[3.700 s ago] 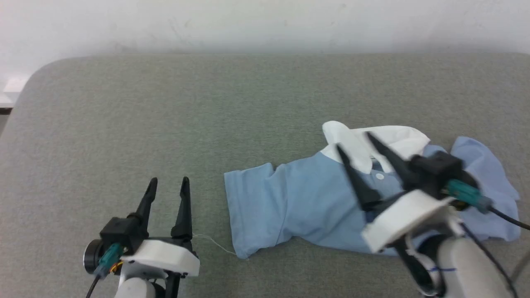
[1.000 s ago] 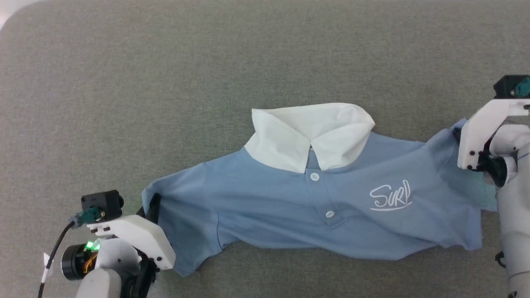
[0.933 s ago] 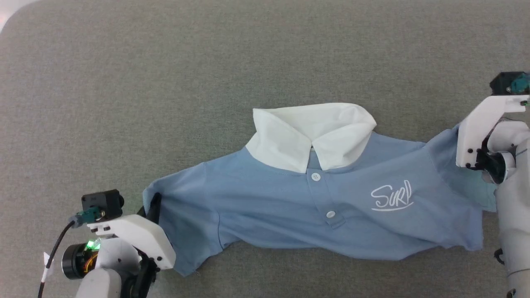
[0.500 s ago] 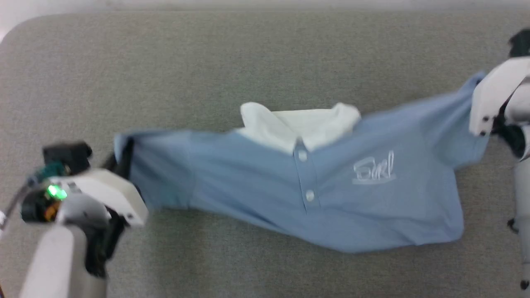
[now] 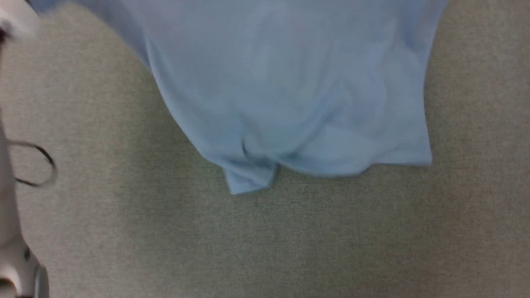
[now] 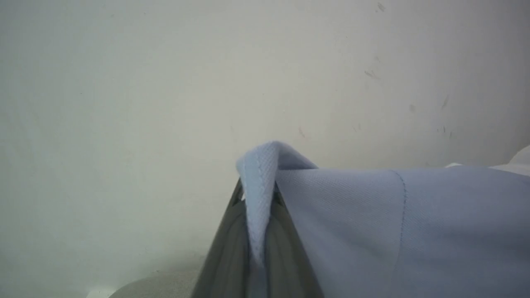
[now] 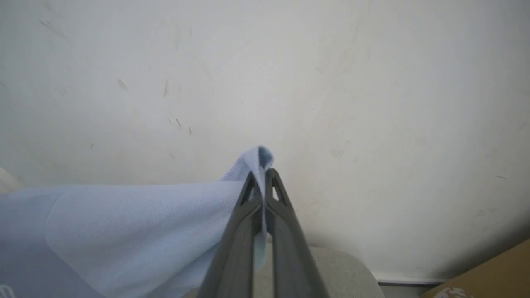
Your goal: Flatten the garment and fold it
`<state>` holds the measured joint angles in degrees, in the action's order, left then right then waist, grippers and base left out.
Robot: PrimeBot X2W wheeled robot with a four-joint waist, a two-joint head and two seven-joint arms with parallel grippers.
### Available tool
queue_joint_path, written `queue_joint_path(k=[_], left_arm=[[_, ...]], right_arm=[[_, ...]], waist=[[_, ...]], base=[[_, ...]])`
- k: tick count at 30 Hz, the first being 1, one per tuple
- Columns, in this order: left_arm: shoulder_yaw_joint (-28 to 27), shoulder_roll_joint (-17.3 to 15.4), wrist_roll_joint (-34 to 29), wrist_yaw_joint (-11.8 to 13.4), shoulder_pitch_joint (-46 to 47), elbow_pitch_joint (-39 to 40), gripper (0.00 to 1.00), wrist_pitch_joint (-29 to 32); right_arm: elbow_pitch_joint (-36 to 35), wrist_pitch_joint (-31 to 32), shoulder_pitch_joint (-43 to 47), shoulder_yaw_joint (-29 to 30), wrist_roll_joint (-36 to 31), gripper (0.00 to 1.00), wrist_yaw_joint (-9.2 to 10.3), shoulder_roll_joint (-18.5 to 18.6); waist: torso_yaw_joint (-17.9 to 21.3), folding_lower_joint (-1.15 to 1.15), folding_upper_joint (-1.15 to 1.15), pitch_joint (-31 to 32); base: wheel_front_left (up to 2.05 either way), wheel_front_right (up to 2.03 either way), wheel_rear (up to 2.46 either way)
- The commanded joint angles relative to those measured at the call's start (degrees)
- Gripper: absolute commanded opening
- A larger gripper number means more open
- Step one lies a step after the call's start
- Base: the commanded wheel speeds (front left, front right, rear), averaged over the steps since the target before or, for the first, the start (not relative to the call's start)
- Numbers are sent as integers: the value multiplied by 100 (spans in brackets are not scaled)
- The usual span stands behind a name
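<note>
**Polo shirt in the air, pinched at both ends: flatten step, no fold yet**

Left gripper (image 6: pixel 257 194) is clamped hard on a ribbed edge of the light blue polo shirt (image 5: pixel 290 82), probably a sleeve hem. The knit pokes up past the tips. Right gripper (image 7: pixel 260 179) does the same at the opposite end, jaws pressed together with a thin fold between them. Both point at the white wall (image 6: pixel 124 103), so the arms are raised.

In the head view the shirt hangs as a creased sheet from the top edge, one bottom corner drooping lowest over the grey table (image 5: pixel 290 248). Can't tell if the hem touches it.

My read: this is the lift-and-spread before laying flat. Next move calls for a taut span, the hem landing first, then the body drawn out smooth. The right pinch looks thin and could slip.
</note>
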<state>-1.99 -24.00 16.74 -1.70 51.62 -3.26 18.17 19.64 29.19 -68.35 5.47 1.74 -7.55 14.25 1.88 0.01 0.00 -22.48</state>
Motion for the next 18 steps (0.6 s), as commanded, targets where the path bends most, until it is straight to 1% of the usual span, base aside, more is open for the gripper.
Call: queue_joint_path(k=[1, 3, 6, 8, 10, 13, 15, 18], left_arm=[[-27, -25, -14, 40, 231, -78, 0, -41], [-29, -49, -51, 87, 782, -307, 0, -115], [-194, 97, 121, 261, 1568, -603, 0, -284], [-270, 127, 158, 354, 2048, -769, 0, -433], [-407, 194, 246, 480, 2509, -893, 0, -656], [-462, 192, 217, 575, 3126, -1065, 0, -1020], [-464, 186, 199, 585, 3455, -1175, 0, -1255], [-418, 185, 208, 521, 3722, -1385, 0, -1446]], right_arm=[[12, -79, -184, 26, -14, 0, 6, -38], [90, -270, -603, -2, -180, 0, 6, -31], [208, -637, -1229, 54, -391, 0, 6, -84], [252, -886, -1613, 146, -522, 0, 6, -163], [288, -1158, -1968, 229, -685, 0, 6, -223], [276, -1572, -2421, 388, -968, 0, 6, -309], [260, -1850, -2655, 510, -1115, 0, 6, -375], [361, -2022, -2873, 568, -1257, 0, 6, -436]], waist=[[218, -1, 0, -425], [264, -1, 0, -582], [330, -1, 0, -786], [364, -1, 0, -904], [395, -1, 0, -988], [415, -1, 0, -1072], [418, -1, 0, -1094], [403, -1, 0, -1090]], base=[[0, 0, 0], [0, 0, 0], [0, 0, 0], [0, 0, 0], [0, 0, 0], [0, 0, 0], [0, 0, 0], [0, 0, 0]])
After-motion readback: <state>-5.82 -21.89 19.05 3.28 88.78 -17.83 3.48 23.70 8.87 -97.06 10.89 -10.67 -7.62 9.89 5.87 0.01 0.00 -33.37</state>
